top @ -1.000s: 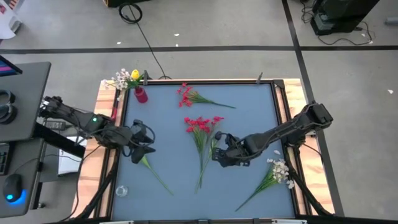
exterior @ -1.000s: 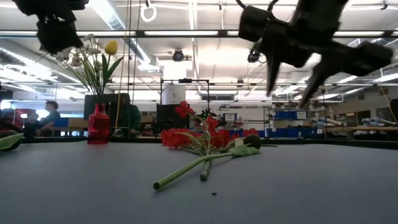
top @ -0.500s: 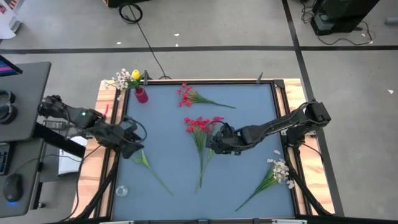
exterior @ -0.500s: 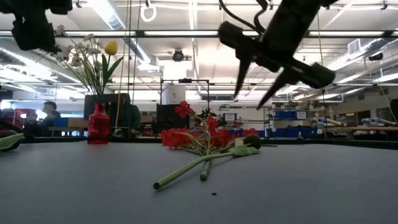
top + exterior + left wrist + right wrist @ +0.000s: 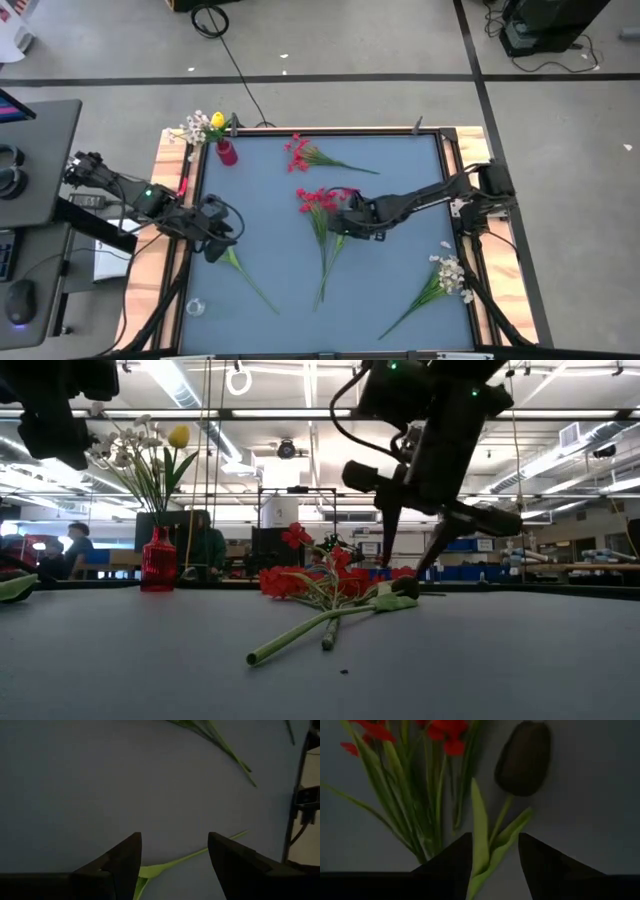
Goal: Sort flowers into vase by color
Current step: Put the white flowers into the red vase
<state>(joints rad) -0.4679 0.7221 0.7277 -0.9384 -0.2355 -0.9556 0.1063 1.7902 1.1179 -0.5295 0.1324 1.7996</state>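
My right gripper, fingers spread, hovers astride the dark tulip's stem, which runs lengthwise between them toward the bloom.

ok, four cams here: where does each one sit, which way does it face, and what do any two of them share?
High: overhead, straight down on the table; both arms show, left gripper at the left edge, right gripper mid-table.
Low: table height, level into the room; right gripper comes down from above.
Left wrist: down past its open fingers at a green stem.
Right wrist: past its open fingers at a dark tulip beside the red flowers.
Shared: red flowers and right gripper in high and low.
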